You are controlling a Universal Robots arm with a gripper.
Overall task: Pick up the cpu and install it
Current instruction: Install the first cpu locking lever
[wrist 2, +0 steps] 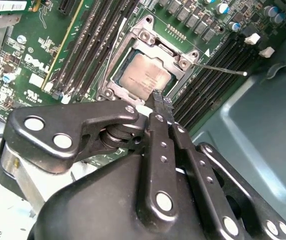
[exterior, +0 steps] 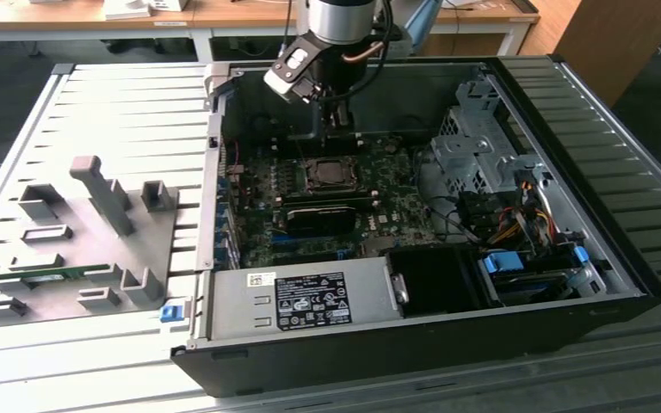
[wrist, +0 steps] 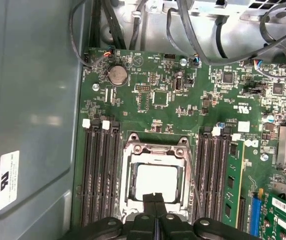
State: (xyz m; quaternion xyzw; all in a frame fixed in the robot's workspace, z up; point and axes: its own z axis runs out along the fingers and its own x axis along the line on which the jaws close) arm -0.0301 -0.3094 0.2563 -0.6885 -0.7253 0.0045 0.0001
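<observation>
Sitting in socket inside open case: cpu; claw pressed together, empty, just above.

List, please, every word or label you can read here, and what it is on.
White label on the power supply: too small to read.
White sticker on the case wall: blurred.
White print on the circuit board: too small to read.

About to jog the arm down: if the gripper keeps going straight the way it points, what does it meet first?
Probably the small square silvery-grey cpu seated in the metal-framed socket; the gripper, jaws together, hangs right over its edge, though the gap is unclear.
</observation>
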